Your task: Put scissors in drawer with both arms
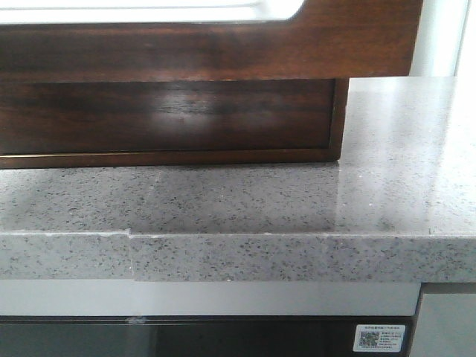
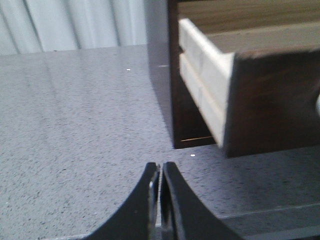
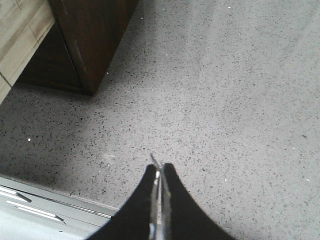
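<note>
The left gripper (image 2: 160, 175) is seen closed, fingertips pressed together with nothing between them, hovering over the speckled grey counter (image 2: 75, 140) just in front of the drawer (image 2: 250, 95). The right gripper (image 3: 160, 175) is likewise closed; a thin metallic sliver shows at its tips, but what it is cannot be told. In the wrist views the drawer is seen pulled out, its pale side wall and dark front exposed; in the front view its glossy brown front (image 1: 171, 119) fills the back of the counter. No scissors are visible in any view, so their place cannot be given. The opening step is judged done and the scissors step in hand. Next, the scissors must be located and grasped, then carried over the open drawer and released inside.
</note>
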Robot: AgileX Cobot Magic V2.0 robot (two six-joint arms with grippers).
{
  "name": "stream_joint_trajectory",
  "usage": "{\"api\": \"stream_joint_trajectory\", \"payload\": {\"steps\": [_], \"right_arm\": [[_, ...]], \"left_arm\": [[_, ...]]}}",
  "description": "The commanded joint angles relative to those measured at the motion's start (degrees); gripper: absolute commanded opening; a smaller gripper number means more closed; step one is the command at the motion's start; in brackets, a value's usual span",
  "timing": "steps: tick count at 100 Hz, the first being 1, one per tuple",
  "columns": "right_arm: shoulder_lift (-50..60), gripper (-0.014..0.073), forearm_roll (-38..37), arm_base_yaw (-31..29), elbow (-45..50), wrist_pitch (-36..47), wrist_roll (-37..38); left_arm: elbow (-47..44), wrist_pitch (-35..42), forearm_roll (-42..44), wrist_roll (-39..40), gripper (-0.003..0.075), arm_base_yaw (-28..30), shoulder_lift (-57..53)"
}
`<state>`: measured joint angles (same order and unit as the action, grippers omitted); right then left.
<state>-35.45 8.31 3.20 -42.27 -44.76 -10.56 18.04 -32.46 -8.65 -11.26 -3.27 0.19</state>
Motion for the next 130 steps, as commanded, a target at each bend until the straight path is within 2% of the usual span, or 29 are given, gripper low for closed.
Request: {"api": "stream_joint_trajectory", "payload": {"steps": [1,11,28,34,44,48,53,130], "right_arm": [[0.0,-0.0069,0.3,-0.1,-1.4,3.4,-0.2],[0.0,-0.0069,0.3,-0.1,-1.4,3.4,-0.2],[0.0,-0.0069,0.3,-0.1,-1.4,3.4,-0.2],[0.0,-0.0069,0.3,-0.1,-1.4,3.4,-0.2],[0.0,-0.0069,0.3,-0.1,-1.4,3.4,-0.2],[0.0,-0.0069,0.3,-0.1,-1.4,3.4,-0.2],[0.0,-0.0069,0.3,-0.1,-1.4,3.3,-0.2],[0.0,-0.0069,0.3,-0.1,-1.4,3.2,-0.2]], "left_arm": [[-3.8,10.9,-0.1,0.9,-0.002,0.7,-0.8],[-9.1,18.2,1.7,3.7,-0.002,0.7,-2.0],[-14.2,24.2,8.1,13.1,-0.002,0.3,-2.2],[-16.1,26.3,8.7,14.0,-0.002,-0.4,-2.2],[-20.1,34.7,8.7,14.0,-0.002,-1.1,-2.2],[-19.6,32.5,8.7,14.0,-0.002,-1.1,-2.2],[-20.0,34.2,8.7,13.9,-0.002,-1.1,-2.2],[-19.8,33.9,8.7,13.5,-0.002,-1.2,-2.2]]}}
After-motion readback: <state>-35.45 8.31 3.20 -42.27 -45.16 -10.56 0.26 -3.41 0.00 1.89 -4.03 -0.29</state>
